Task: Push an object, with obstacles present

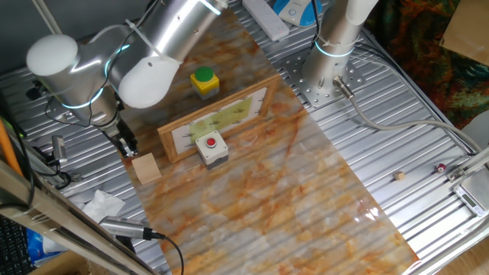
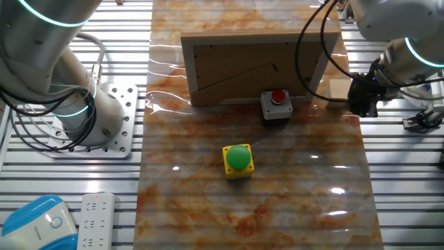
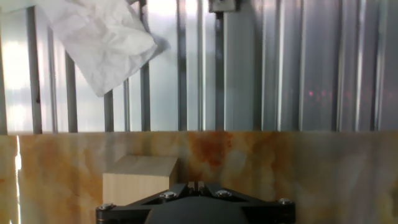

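The small tan wooden cube [image 1: 146, 168] sits at the near-left edge of the marbled mat, in front of the left end of the long wooden-framed panel [image 1: 221, 118]. My gripper [image 1: 128, 147] is shut and empty, low, just beside the cube on its outer side. In the hand view the cube [image 3: 140, 178] lies just left of my closed gripper [image 3: 198, 185]. In the other fixed view the cube [image 2: 338, 88] is next to my gripper [image 2: 361, 101]. The grey box with red button [image 1: 212, 148] stands in front of the panel. The yellow box with green button [image 1: 205, 82] stands behind it.
A crumpled white tissue [image 1: 103, 205] lies on the metal slats beside the mat [image 1: 306, 198]; it also shows in the hand view [image 3: 102, 37]. A second arm's base [image 1: 334, 46] stands at the back. A power strip [image 2: 96, 221] lies off the mat.
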`<state>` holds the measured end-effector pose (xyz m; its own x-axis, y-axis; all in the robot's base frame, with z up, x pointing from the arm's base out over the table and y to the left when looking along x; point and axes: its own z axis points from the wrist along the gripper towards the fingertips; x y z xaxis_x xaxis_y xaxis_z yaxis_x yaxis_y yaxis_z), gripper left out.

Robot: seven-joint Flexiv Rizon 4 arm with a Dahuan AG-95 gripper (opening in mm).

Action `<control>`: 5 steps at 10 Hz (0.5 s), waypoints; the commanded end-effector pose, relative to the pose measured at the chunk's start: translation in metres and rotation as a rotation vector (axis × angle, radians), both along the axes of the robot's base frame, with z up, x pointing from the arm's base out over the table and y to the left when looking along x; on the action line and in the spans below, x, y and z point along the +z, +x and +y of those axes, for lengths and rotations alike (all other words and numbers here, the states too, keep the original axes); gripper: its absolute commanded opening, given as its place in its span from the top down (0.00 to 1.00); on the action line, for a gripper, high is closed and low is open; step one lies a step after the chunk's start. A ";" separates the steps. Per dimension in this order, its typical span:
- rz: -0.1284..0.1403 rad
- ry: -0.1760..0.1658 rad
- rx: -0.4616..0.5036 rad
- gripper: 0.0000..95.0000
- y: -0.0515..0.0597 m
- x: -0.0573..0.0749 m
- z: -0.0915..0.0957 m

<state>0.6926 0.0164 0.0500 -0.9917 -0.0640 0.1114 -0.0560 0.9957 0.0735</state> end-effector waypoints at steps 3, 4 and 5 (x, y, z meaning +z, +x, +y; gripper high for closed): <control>-0.016 -0.021 0.067 1.00 0.000 0.000 0.000; -0.017 -0.023 0.075 1.00 0.000 0.000 0.000; -0.019 -0.024 0.085 1.00 0.000 0.000 0.000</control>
<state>0.6897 0.0162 0.0508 -0.9849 -0.1465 0.0924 -0.1428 0.9887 0.0454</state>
